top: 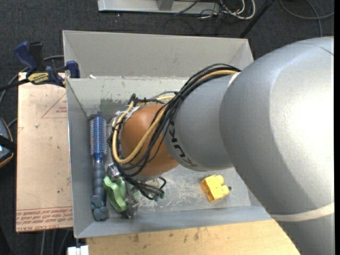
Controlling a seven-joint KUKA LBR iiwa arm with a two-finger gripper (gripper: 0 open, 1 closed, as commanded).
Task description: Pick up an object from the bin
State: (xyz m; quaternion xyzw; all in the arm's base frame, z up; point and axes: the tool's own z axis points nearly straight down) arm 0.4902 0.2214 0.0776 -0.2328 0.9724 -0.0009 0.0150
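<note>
Camera view, from my station: at the near-left corner of the bin (159,52) I see the claw (126,200) down close to the floor, just short of the near wall. I cannot tell whether it is released or clenched, as the wrist and wiring hide its tip. Pressed against its left side is a small green thing (115,191) of bright plastic and irregular shape. It is the item nearest the claw, though I cannot say that it is gripped.

Just left of that, a blue hairbrush (98,137) lies along the left wall. Its handle points toward the near corner and its bristled head lies farther back. The handle end is just beside the green thing.

To the right, well apart from the claw, a yellow block (214,188) sits alone on the scratched grey floor near the front wall.

Farther back and above the claw, I see the orange cover (143,137) on the wrist, with black and yellow cables (123,142) looped around it. Behind it the thick grey arm (255,126) comes in from the right and hides much of the bin's middle and right side. Beyond it the far wall stands bare.
</note>
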